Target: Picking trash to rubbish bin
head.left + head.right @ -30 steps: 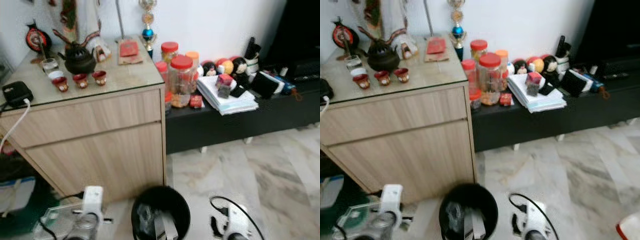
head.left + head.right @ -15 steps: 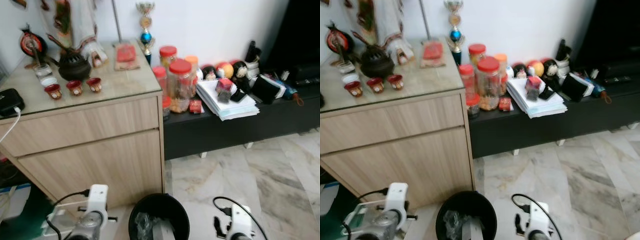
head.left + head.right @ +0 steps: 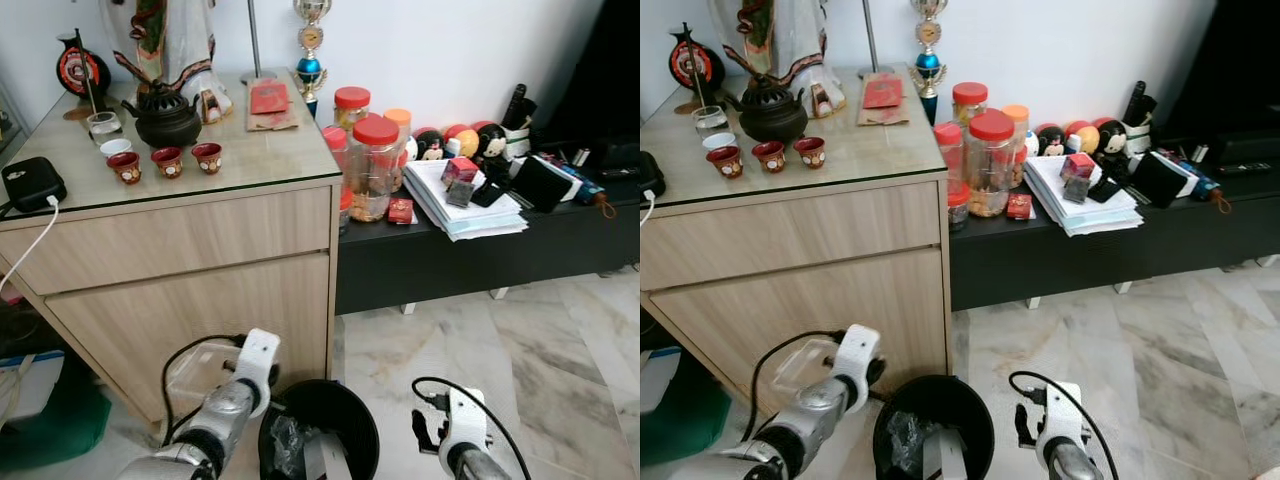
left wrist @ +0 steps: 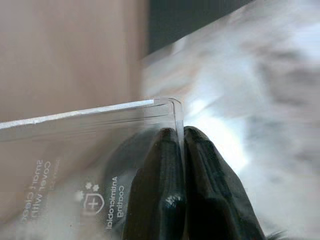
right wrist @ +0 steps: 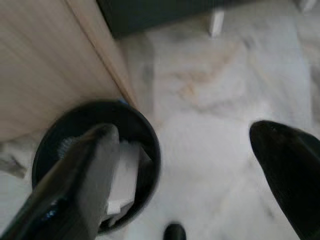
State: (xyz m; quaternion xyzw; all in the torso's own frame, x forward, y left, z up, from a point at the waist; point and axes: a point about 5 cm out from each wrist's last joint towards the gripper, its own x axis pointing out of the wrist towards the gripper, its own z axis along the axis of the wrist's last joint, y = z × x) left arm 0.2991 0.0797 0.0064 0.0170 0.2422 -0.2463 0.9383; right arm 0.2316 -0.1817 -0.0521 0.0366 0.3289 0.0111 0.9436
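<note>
1. Left eye view: the left arm is now reaching forward beside the round black plastic rubbish bin (image 3: 320,432), where half a second ago it sat lower and further left. It is carrying a clear, flat plastic packaging piece (image 3: 195,365) in front of the light wooden cabinet (image 3: 190,290). I judge the drop into the bin to be close. The bin is already holding crumpled clear wrap and a white card.

2. Right eye view: the right arm is hanging idle over the marble floor (image 3: 1120,340), just right of the bin. Red-lidded clear jars (image 3: 989,160) are standing on the low black bench, with snacks inside.

3. Left wrist view: the left pincer (image 4: 179,185) is pinching shut on a corner of the clear packaging, whose printed lettering is showing; the bin's dark mouth is lying behind it.

4. Right wrist view: the right pincer (image 5: 190,170) is spread wide and holding nothing, looking down at the bin and its white scraps.
</note>
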